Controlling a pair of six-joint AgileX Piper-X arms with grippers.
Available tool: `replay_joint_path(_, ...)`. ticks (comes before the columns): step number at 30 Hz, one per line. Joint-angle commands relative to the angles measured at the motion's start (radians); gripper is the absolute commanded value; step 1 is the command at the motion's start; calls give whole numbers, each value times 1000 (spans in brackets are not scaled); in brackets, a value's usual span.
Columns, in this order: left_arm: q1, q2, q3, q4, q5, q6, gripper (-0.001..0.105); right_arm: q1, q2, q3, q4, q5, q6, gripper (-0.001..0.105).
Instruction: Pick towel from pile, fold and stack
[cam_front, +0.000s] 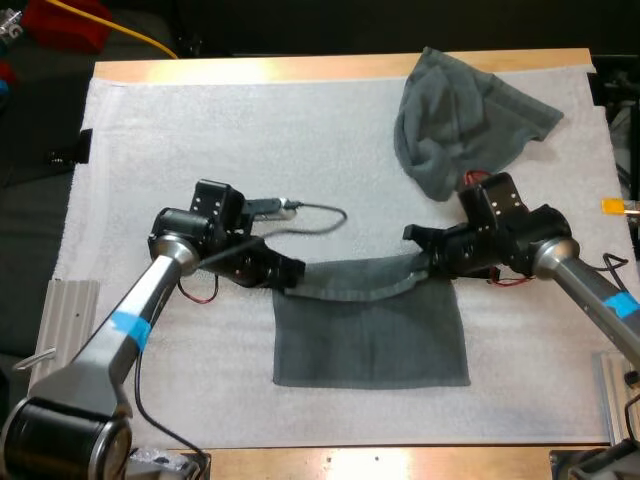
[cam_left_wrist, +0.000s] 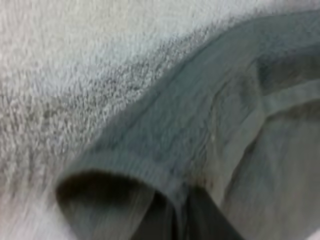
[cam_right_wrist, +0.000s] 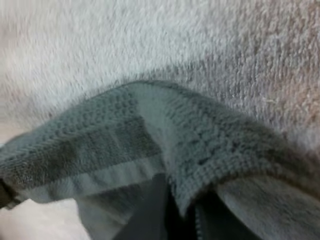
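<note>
A dark grey-green towel (cam_front: 370, 335) lies flat on the white mat (cam_front: 200, 130), near the front middle. Its far edge is lifted and sags between my two grippers. My left gripper (cam_front: 287, 275) is shut on the towel's far left corner (cam_left_wrist: 150, 165). My right gripper (cam_front: 425, 258) is shut on the far right corner (cam_right_wrist: 200, 145). In both wrist views the cloth wraps over my dark fingertips. A second towel, crumpled (cam_front: 460, 115), sits at the mat's far right corner.
The wooden table edge (cam_front: 300, 68) runs along the far side. Open mat stretches to the left and at the middle behind the held towel.
</note>
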Motion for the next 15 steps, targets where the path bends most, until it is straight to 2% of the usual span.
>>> replay_joint_path(1, 9, 8, -2, -34, 53, -35, 0, -11, 8, 0, -25, -36, 27, 0)
replay_joint_path(4, 36, 47, -3, -90, 108, -102, 0, -30, 43, 0, -69, -70, 89, 0)
replay_joint_path(15, 46, 161, -3, -171, 126, -238, 0, -74, 108, 1, -255, -88, 327, 0)
